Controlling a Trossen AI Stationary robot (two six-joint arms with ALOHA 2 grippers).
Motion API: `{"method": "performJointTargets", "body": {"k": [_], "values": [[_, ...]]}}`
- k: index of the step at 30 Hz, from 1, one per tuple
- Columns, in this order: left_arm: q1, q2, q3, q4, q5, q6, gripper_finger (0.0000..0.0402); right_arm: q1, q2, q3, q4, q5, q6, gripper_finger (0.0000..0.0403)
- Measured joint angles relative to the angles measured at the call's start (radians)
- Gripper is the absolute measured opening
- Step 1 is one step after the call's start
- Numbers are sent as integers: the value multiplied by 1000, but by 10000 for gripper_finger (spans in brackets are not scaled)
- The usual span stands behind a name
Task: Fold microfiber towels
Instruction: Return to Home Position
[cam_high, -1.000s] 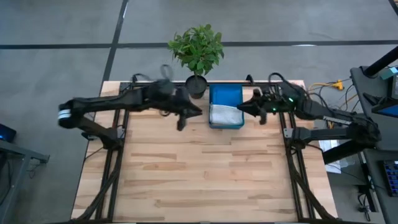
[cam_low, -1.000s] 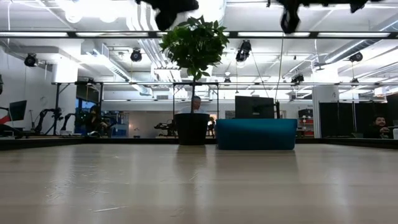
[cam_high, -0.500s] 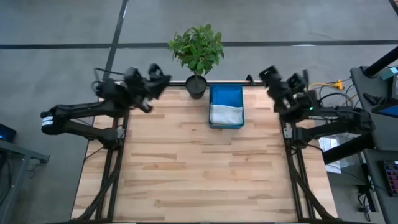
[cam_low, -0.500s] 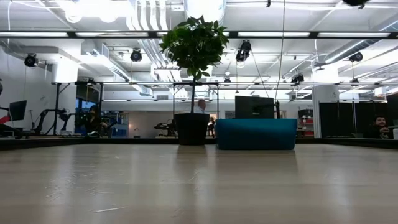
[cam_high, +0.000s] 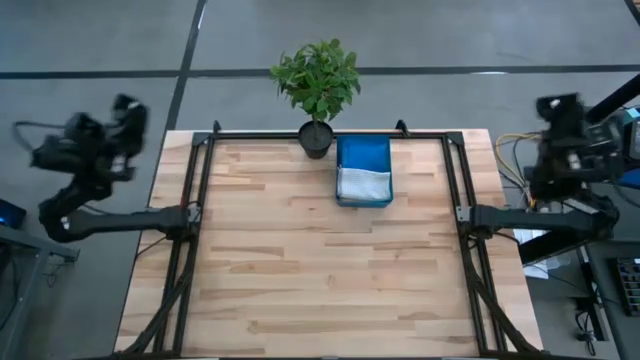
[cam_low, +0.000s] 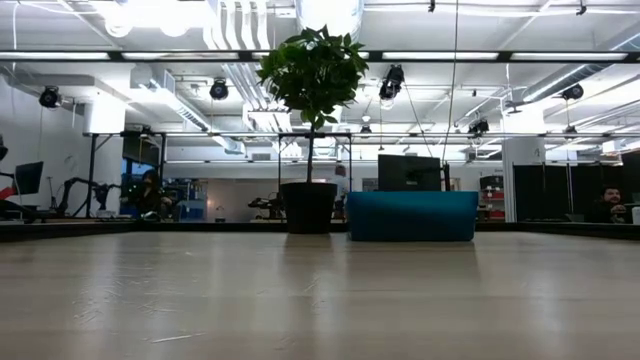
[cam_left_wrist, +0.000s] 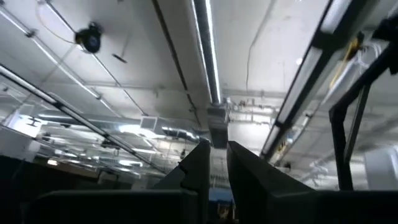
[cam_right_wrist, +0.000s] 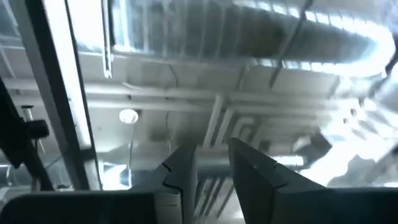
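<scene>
A pale grey towel (cam_high: 363, 185) lies folded inside the teal bin (cam_high: 363, 150) at the table's far middle; in the low view only the bin's wall (cam_low: 412, 215) shows. My left gripper (cam_high: 128, 108) is raised beyond the table's left edge, tipped upward, its fingers (cam_left_wrist: 217, 152) a narrow gap apart with nothing between them. My right gripper (cam_high: 560, 105) is raised beyond the right edge, also pointing up, fingers (cam_right_wrist: 211, 155) apart and empty. Both wrist views show only the ceiling.
A potted plant (cam_high: 316, 80) stands at the far edge just left of the bin, its pot (cam_low: 308, 207) beside the bin's wall. A dark metal frame (cam_high: 200, 200) runs along the table's left, right and far sides. Bare wood (cam_high: 320, 270) spreads in front of the bin.
Both arms have drawn back from either side of the bin, the left past the table's left edge and the right past its right edge. Both have risen and tipped their grippers upward. The towel in the bin has stayed still.
</scene>
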Motion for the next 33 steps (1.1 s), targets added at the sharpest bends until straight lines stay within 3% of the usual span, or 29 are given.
{"method": "performJointTargets", "body": {"k": [5, 9, 13, 17, 21, 30, 33], "values": [[0, -194, -152, -109, -63, -17, 40, 0, -130, -209, -55, 60, 102, 81], [0, -356, -325, -113, -146, -64, 40, 0, -289, -344, -37, 214, 97, 80], [0, -528, -502, -84, -177, -196, 40, 2, -483, -446, -77, 216, 117, 80], [-2, -514, -615, 17, -151, -259, 40, 2, -450, -486, -25, 178, 227, 80], [-3, -470, -667, 47, -151, -321, 40, 6, -378, -523, -150, 131, 389, 80], [-10, -517, -817, 75, -100, -484, 40, 33, -482, -695, 24, 114, 422, 79], [-18, -526, -899, 106, -105, -523, 40, 35, -473, -797, 165, 143, 442, 79]]}}
